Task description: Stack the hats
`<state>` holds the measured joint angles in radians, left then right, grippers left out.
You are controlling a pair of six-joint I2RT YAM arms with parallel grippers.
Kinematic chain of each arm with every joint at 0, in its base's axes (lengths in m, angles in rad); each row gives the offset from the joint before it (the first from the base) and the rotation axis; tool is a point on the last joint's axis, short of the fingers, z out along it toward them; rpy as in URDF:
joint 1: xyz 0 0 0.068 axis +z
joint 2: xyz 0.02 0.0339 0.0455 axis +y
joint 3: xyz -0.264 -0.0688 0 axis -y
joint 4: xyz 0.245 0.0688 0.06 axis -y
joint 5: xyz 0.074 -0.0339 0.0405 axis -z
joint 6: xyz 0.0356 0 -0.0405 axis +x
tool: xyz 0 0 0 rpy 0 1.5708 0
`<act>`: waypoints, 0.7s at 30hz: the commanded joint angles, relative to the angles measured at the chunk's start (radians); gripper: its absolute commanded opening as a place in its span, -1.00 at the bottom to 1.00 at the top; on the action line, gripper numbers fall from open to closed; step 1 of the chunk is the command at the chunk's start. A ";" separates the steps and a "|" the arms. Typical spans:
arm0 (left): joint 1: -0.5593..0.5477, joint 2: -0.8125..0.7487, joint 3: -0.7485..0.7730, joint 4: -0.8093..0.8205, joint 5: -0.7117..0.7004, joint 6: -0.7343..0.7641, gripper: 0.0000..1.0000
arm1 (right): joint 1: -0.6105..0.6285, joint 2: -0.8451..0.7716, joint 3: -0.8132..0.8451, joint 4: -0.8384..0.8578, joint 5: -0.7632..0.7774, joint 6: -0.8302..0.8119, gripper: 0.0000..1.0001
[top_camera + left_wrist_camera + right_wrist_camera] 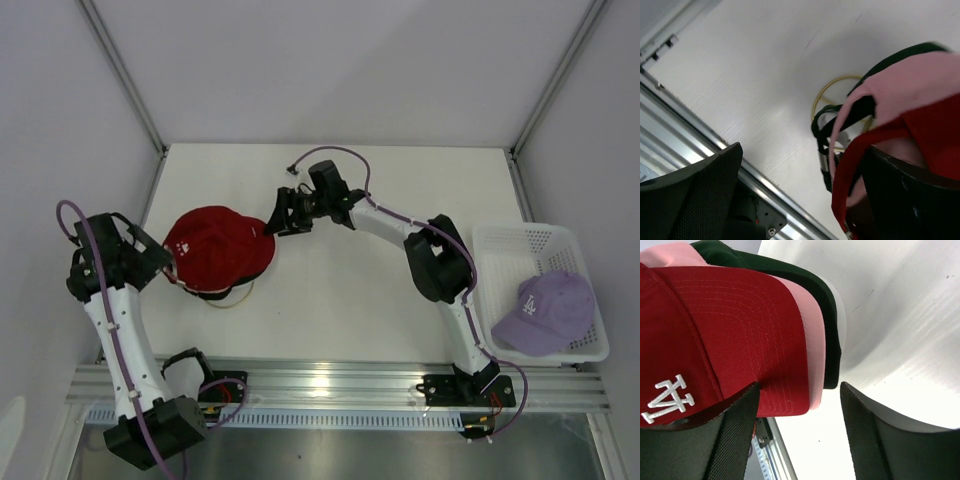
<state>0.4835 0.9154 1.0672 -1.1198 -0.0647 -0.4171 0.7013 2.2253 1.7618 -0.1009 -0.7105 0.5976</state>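
A red hat (215, 245) with a white logo tops a stack at the table's left. In the right wrist view its red brim (730, 325) lies over a pink hat's brim (812, 330) and a dark hat's brim (790, 270). My right gripper (280, 215) (800, 432) is open at the brims' edge, the red brim's corner just above one finger (735, 440). My left gripper (165, 265) (800, 200) is open at the stack's back, where red fabric (935, 130), pink fabric (910, 85) and a dark strap (840, 115) show. A lavender hat (545, 310) lies in the basket.
A white mesh basket (500, 245) stands at the right edge of the table. A white hat with a gold edge peeks out at the bottom of the stack. The metal rail (330, 385) runs along the near edge, close to my left gripper.
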 commanded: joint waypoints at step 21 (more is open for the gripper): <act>0.009 -0.029 0.405 0.075 0.546 0.040 0.95 | 0.000 -0.087 0.499 -0.290 0.063 -0.206 0.54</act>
<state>0.4866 0.8761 1.4338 -1.1465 0.2062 -0.3977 0.6483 2.1815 2.2059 -0.3691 -0.6331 0.4294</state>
